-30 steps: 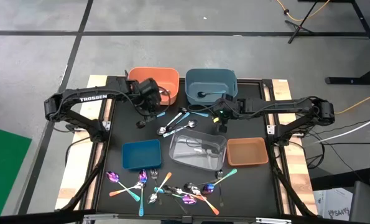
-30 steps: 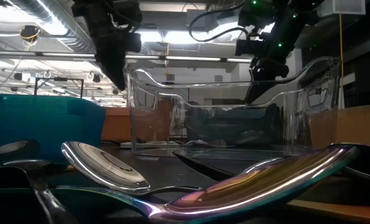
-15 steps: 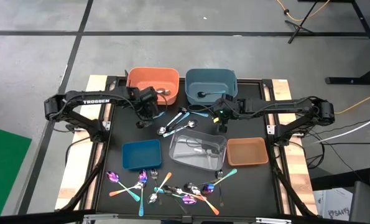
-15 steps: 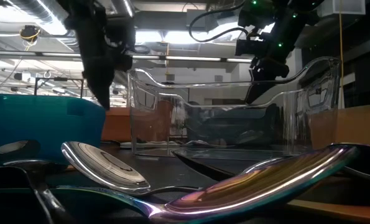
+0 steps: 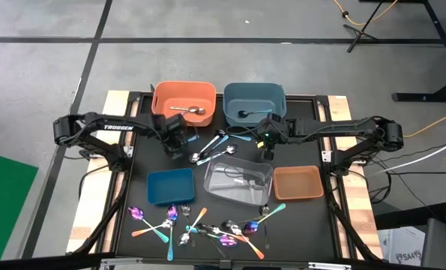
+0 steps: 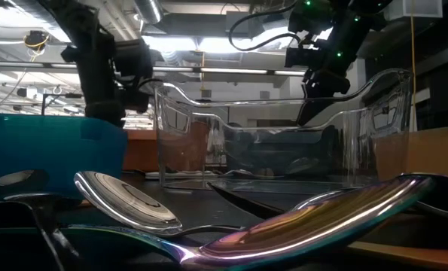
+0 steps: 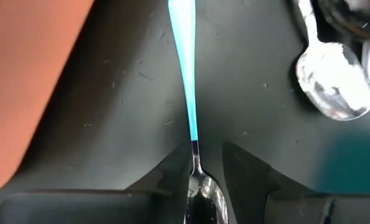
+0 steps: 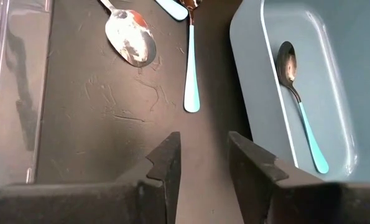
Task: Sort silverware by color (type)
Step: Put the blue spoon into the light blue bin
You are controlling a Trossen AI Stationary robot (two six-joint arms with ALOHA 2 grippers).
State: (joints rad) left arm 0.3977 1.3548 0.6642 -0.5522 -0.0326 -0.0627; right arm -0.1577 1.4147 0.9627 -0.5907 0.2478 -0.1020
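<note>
1. White "TROSSEN" lettering runs along the left arm (image 5: pixel 119 127).
2. Left gripper (image 7: pixel 204 163), fingers apart, straddles a teal-handled spoon (image 7: pixel 188 93) lying on the dark bench (image 5: pixel 144 161).
3. Right gripper (image 8: pixel 201 155) hangs spread and empty beside the blue bin (image 8: pixel 334 74), which holds another teal-handled spoon (image 8: pixel 298 109).

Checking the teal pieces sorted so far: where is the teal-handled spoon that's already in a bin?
In the high view the teal-handled spoon lies inside the grey-blue bin at the table's far edge, right of the orange bin; the right gripper hovers just in front.
</note>
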